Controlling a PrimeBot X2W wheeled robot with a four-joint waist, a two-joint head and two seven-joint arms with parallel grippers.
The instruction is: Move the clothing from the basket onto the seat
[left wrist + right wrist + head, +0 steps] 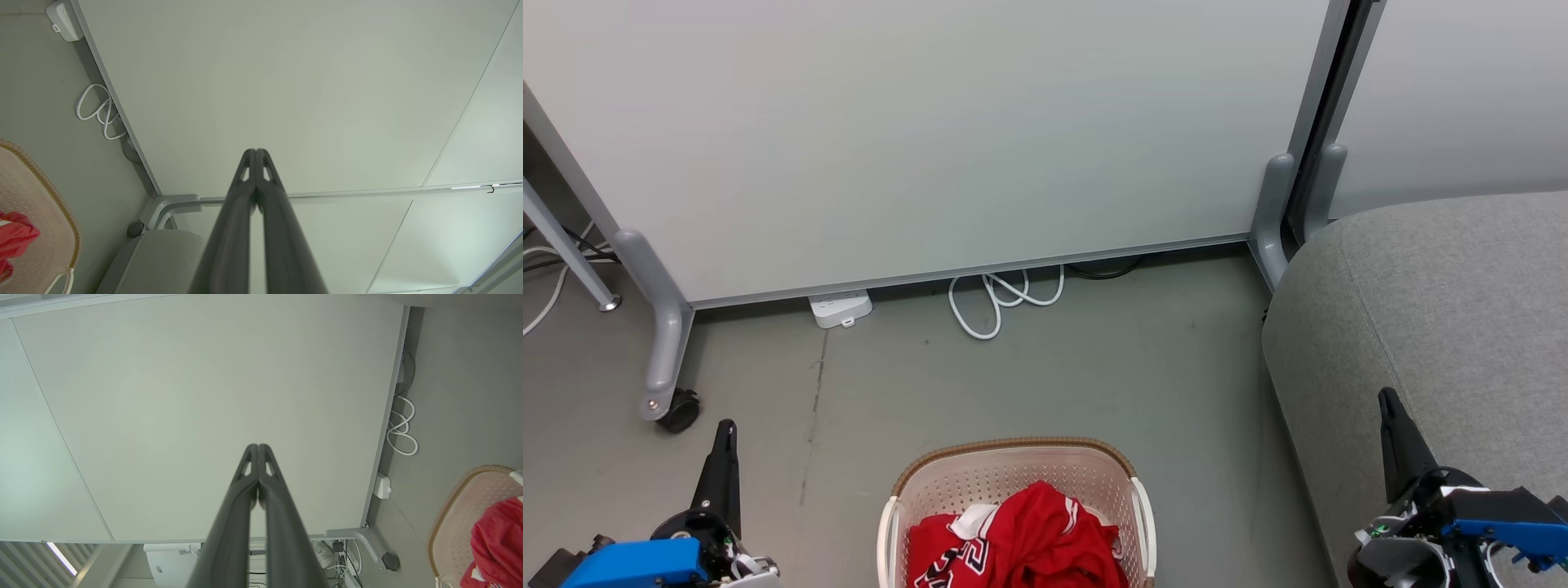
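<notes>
While my left end effector (727, 426) and right end effector (1386, 398) sit empty and pinched shut, I see the clothing (1021, 539) heaped in the basket (1013, 447) between them, left of the seat (1462, 310).

Probably an office or lab: wheeled partition panels (931, 139), floor power strip (840, 309)
</notes>
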